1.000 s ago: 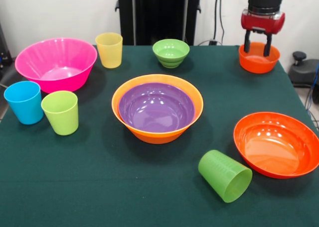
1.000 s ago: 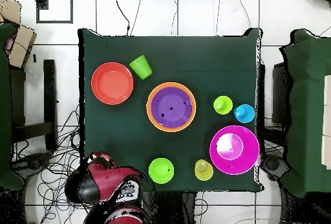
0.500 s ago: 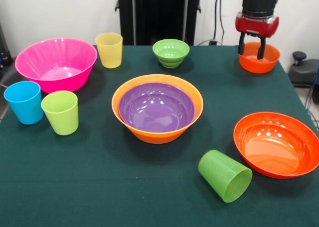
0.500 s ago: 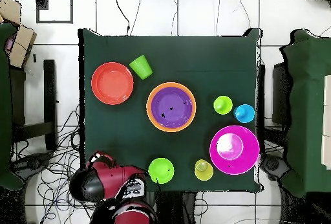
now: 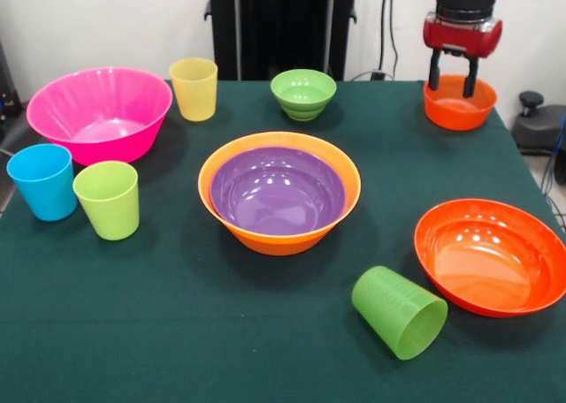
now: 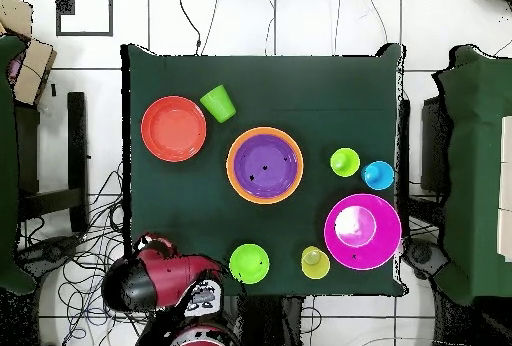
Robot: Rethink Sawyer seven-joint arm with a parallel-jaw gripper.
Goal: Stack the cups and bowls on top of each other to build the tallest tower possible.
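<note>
1. I see the gripper (image 5: 453, 78) spread open, empty, over the small orange bowl (image 5: 459, 103) at the table's (image 5: 177, 332) far right corner.
2. One finger hangs inside the bowl, the other at its left rim; contact unclear.
3. Purple bowl (image 5: 278, 191) sits nested in the large orange bowl (image 5: 281, 237), table centre.

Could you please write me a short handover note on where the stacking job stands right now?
Gripper: open, empty, over the small orange bowl at the table's corner.
Done: purple bowl nested in the large orange bowl mid-table.
Loose: pink bowl, small green bowl, red-orange bowl; yellow cup, blue cup and lime cup upright; darker green cup on its side.
Left: stack all these.
</note>
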